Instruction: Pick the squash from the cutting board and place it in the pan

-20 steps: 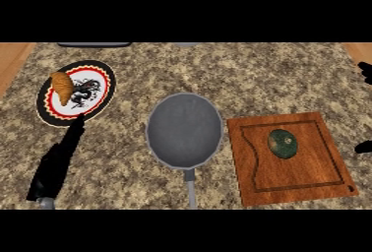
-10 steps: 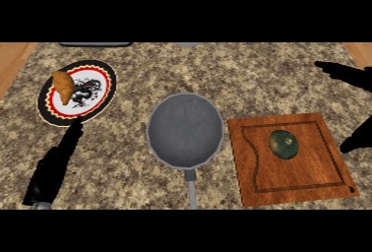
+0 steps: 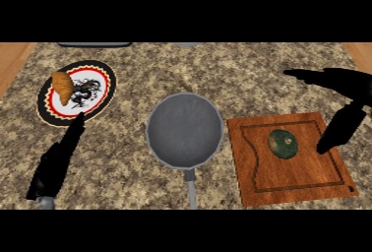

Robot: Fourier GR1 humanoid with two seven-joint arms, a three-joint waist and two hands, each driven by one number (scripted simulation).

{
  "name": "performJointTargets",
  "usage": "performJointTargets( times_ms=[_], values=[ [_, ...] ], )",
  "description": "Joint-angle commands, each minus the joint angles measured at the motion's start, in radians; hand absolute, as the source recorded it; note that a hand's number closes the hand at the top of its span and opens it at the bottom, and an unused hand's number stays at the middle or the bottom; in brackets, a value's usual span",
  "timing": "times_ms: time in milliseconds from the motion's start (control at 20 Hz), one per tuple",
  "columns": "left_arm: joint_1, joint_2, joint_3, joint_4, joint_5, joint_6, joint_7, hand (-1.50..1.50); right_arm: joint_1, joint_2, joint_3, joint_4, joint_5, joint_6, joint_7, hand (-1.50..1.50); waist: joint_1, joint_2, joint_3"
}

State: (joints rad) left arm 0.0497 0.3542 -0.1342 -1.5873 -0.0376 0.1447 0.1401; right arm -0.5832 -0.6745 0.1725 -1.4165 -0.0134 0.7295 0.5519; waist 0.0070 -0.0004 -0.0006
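Note:
A small dark green squash (image 3: 283,143) lies on the wooden cutting board (image 3: 291,177) at the right of the counter. Left of the board sits a grey pan (image 3: 184,130), nothing in it, its handle pointing toward me. My right hand (image 3: 341,93) comes in from the right edge above the board, open, with the thumb hanging down just right of the squash and fingers stretched out to the left; it touches nothing. My left hand (image 3: 56,160) rests open at the lower left, fingers straight and pointing up toward a plate.
A round plate (image 3: 91,83) with a red, black and white pattern lies at the far left and carries a brown croissant (image 3: 64,87). Wooden counter edges (image 3: 15,56) show at both upper corners. Dark objects (image 3: 94,45) sit along the back edge.
My right hand has moved in from the right edge toward the cutting board and now hangs beside the squash. The left hand, pan, plate and squash have stayed put.

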Motion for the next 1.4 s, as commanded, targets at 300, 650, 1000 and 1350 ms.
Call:
performJointTargets(
  times_ms=[300,650,1000,1350],
  values=[
    [-0.009,-0.024,0.013,-0.018,-0.028,-0.012,0.032,0.00,-0.060,0.022,0.057,-0.002,0.014,0.189,0.188,-1.50,-0.003,-0.001,0.000],
    [-0.003,-0.064,0.030,0.033,-0.053,-0.024,-0.013,0.00,0.029,0.123,0.092,-0.065,0.080,0.164,0.234,-1.50,-0.006,0.000,0.000],
    [0.047,-0.040,0.057,-0.040,-0.029,-0.074,-0.012,0.00,-0.011,0.185,0.166,0.030,0.223,0.130,0.256,-1.50,0.006,0.002,0.001],
    [0.076,-0.069,0.076,-0.029,-0.064,-0.083,-0.043,0.00,0.104,0.189,0.116,-0.084,0.246,0.190,0.284,-1.50,-0.005,-0.001,0.000]
  ],
)
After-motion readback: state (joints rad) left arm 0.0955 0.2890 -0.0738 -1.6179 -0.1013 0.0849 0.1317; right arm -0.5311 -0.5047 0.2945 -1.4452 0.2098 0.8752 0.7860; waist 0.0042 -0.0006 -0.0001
